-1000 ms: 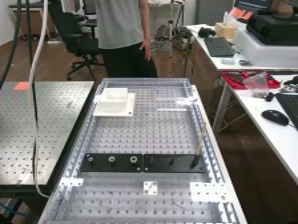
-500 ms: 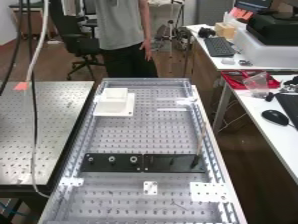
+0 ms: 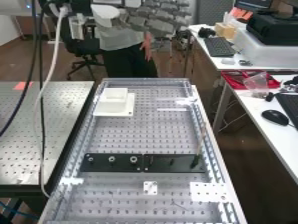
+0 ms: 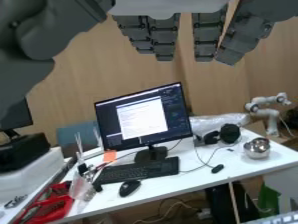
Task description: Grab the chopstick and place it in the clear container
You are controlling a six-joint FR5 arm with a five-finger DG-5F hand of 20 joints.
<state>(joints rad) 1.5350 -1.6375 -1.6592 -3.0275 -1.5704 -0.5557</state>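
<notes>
Reading zero progress: high view, my fingers [image 3: 159, 21] straight, relaxed, empty, chopstick [image 3: 201, 141] near-upright at black plate [image 3: 169, 163] on tabletop [image 3: 133, 135]; wrist view, fingers empty, chopstick apart, so grab and placing both left.

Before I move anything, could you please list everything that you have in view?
Chopstick: one, brown, upright at a black strip's end
Black strips: two, black, end to end across the bench
Round fittings: three, metallic, on one strip
Boxy piece: one, white, far end of the bench
Base plate: one, white, under the boxy piece
Perforated plates: three, white, near end
Perforated table: one, silver, beside the bench
Keyboards: two, black, side desks
Mouse: one, black, side desk
Monitor: at least one, black, desk
Bowl: one, silver, desk
Tray: one, red, side desk
Arm: one, white, high view's upper left
Hand: one, dark grey, above the bench's far end
</notes>
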